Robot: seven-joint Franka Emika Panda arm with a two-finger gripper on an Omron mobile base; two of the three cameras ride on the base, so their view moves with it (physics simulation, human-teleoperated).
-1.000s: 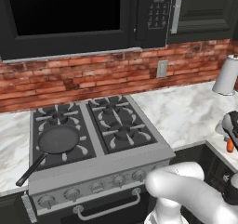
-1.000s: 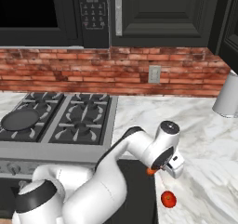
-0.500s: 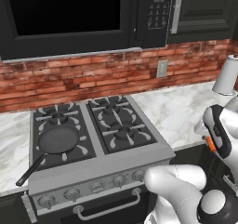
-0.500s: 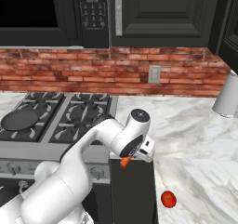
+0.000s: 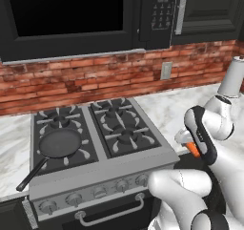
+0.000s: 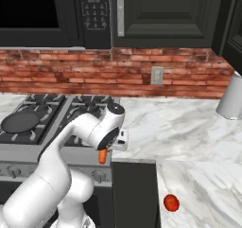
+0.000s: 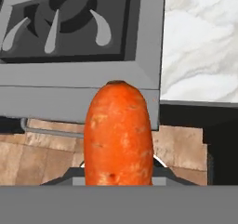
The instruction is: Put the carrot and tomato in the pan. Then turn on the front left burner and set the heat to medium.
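gripper [image 6: 102, 152]: jaws closed on the carrot [image 7: 118, 135], pinched at its thick end, tip jutting beyond the fingertips.
carrot feel: likely light, stiff, smooth; could swivel.
tomato [image 6: 171, 203]: on marble, well apart from the jaws.
pan [image 5: 60, 143]: far across the stove.

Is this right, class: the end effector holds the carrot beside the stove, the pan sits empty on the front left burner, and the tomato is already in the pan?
One part is wrong. The tomato lies on the marble counter, as the right base view shows. The rest holds: the end effector grips the carrot beside the stove, and the pan sits empty on the front left burner.
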